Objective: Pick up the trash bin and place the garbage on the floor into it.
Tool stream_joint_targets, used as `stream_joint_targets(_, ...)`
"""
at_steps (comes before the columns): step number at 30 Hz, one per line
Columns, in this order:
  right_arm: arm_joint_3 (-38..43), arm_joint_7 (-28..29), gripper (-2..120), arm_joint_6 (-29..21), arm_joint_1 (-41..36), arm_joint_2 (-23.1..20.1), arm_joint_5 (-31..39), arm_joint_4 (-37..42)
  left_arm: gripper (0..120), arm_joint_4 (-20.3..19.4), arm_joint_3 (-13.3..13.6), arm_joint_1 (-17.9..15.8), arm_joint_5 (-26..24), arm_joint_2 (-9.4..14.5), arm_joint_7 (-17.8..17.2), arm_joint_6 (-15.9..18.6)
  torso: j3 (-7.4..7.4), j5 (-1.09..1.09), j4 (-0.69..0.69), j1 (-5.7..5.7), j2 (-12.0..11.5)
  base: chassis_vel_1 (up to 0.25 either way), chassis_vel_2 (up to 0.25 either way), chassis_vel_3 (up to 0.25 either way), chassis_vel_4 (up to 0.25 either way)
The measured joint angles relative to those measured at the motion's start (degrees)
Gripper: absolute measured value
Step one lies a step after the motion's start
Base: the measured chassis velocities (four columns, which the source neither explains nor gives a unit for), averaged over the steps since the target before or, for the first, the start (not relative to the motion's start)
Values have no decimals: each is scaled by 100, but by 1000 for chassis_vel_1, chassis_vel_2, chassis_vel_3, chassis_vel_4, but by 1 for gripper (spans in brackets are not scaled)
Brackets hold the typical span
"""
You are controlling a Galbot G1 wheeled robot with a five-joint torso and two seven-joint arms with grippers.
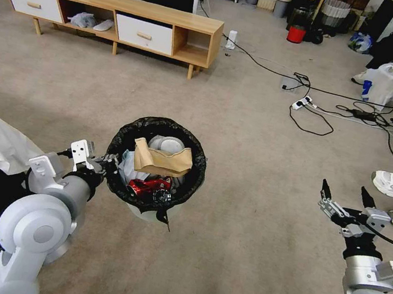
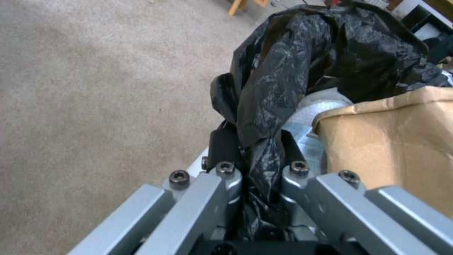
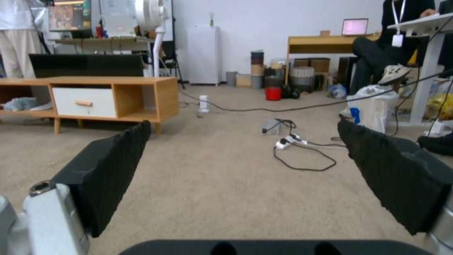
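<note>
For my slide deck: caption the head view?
Left claw grips the filled trash bin by its rim; right claw open.

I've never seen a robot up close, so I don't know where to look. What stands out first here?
The trash bin at centre, black-lined and stuffed with brown cardboard and a crushed red can. The left gripper pinches its rim, the liner caught between its fingers. On the right, the right gripper hangs open over the floor.
</note>
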Motion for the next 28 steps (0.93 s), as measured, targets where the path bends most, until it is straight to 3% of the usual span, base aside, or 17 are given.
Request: stream_joint_targets(28,-13,6,100,-15,-15,-1,-22,1,4,-13,-11,5,-9,8,-16,-1,0,0,0,0,0,0,0,0,0)
